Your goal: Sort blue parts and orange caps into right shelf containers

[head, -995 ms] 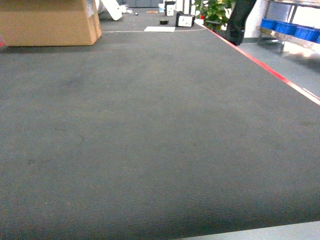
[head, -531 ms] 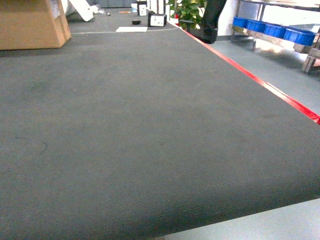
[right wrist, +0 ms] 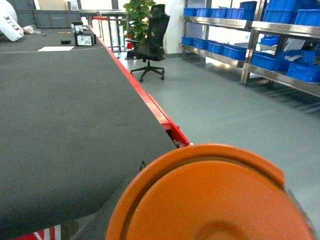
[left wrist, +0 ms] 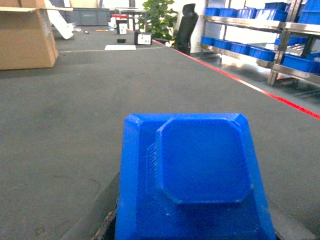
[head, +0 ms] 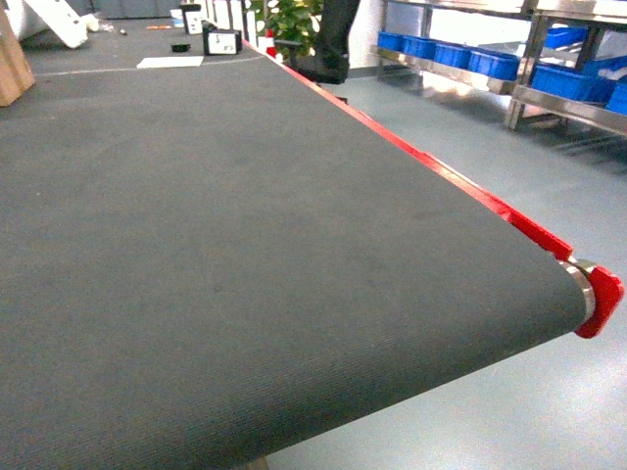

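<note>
We look across a wide dark ribbed tabletop (head: 245, 245) with a red edge rail (head: 460, 186) running down its right side to a red end cap at the near corner. In the left wrist view a blue part (left wrist: 197, 175) fills the lower frame, a moulded square piece with clipped corners and a raised centre, sitting right at our left end effector; the fingers are clamped on it. In the right wrist view an orange cap (right wrist: 210, 197), round with a raised rim, covers the bottom of the frame, and the right end effector is clamped on it. Off to the right, well apart from the tabletop, stands the shelf (right wrist: 235, 25) of shiny steel, its tiers lined with the right shelf containers (head: 470, 59), bright blue. At the tabletop's far end we see a cardboard box (left wrist: 25, 37), a black office chair (right wrist: 152, 37), a green plant (right wrist: 137, 12) and small labelled boxes; their writing is too small to read.
</note>
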Controlling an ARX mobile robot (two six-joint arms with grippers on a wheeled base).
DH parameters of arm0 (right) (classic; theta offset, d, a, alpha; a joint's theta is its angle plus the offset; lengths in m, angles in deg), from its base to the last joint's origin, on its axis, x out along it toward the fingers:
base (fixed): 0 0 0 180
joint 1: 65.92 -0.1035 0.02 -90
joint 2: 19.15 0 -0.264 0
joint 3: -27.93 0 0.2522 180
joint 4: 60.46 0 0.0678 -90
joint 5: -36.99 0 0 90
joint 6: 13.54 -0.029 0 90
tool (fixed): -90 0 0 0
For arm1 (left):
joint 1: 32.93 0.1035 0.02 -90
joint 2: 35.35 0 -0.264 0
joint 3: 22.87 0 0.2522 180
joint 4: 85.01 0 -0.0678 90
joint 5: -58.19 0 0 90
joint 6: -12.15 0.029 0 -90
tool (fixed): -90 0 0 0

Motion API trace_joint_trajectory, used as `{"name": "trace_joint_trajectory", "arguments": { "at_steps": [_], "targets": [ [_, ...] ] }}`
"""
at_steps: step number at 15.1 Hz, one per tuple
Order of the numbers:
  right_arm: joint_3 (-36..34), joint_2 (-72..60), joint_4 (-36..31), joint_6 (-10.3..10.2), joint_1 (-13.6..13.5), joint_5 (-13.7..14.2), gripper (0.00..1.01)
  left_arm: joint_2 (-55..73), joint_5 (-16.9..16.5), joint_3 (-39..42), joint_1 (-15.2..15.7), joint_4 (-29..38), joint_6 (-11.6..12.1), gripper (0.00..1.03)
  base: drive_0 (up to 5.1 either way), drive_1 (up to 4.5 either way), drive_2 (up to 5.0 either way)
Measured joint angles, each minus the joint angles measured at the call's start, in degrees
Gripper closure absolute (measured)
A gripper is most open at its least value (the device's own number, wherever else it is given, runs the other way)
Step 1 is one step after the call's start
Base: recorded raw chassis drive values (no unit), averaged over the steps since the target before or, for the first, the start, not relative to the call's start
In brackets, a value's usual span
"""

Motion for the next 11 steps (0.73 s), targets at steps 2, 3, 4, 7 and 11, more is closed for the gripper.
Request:
{"name": "trace_joint_trajectory", "arguments": {
  "at_steps": [2,3,4,7,11],
  "targets": [
    [0.0,0.0,0.0,0.0,0.0,0.0,0.57,0.0,0.0,0.0,0.0,0.0,0.0,0.59,-1.5,-1.54,-1.5],
    [0.0,0.0,0.0,0.0,0.0,0.0,0.57,0.0,0.0,0.0,0.0,0.0,0.0,0.59,-1.7,-1.66,-1.7],
    [0.0,0.0,0.0,0.0,0.0,0.0,0.57,0.0,0.0,0.0,0.0,0.0,0.0,0.59,-1.6,-1.64,-1.6],
    [0.0,0.0,0.0,0.0,0.0,0.0,0.57,0.0,0.0,0.0,0.0,0.0,0.0,0.59,-1.6,-1.61,-1.6],
    [0.0,0.0,0.0,0.0,0.0,0.0,0.57,0.0,0.0,0.0,0.0,0.0,0.0,0.59,-1.5,-1.50,-1.5]
  ]
}}
